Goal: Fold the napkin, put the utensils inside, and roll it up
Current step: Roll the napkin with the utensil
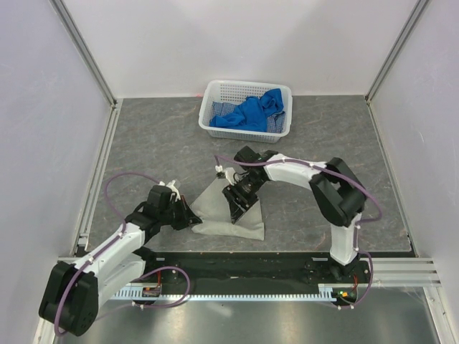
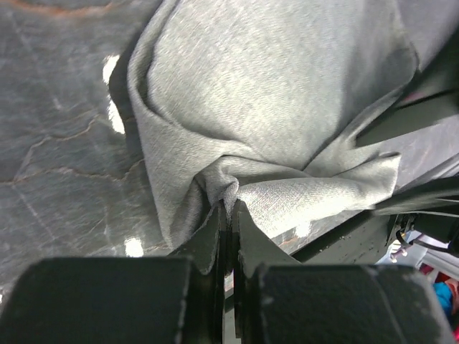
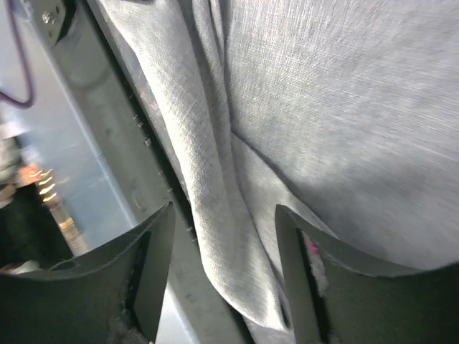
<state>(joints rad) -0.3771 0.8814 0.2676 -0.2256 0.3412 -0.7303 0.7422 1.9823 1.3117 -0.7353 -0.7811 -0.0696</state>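
The light grey napkin [image 1: 245,227] lies crumpled on the dark table in front of the arms, with its near edge at the table's front. My left gripper [image 1: 192,221] is at its left corner. In the left wrist view that gripper [image 2: 231,208] is shut on a bunched fold of the napkin [image 2: 272,93]. My right gripper [image 1: 239,206] hovers over the middle of the cloth. Seen from the right wrist, it [image 3: 224,215] stands open, with a hanging fold of the napkin [image 3: 344,107] between its fingers and no grip on it. The utensils are out of view.
A white basket [image 1: 213,123] holding bright blue cloths [image 1: 251,113] stands at the back centre of the table. White walls with metal rails close in both sides. A black strip and the arm bases run along the near edge.
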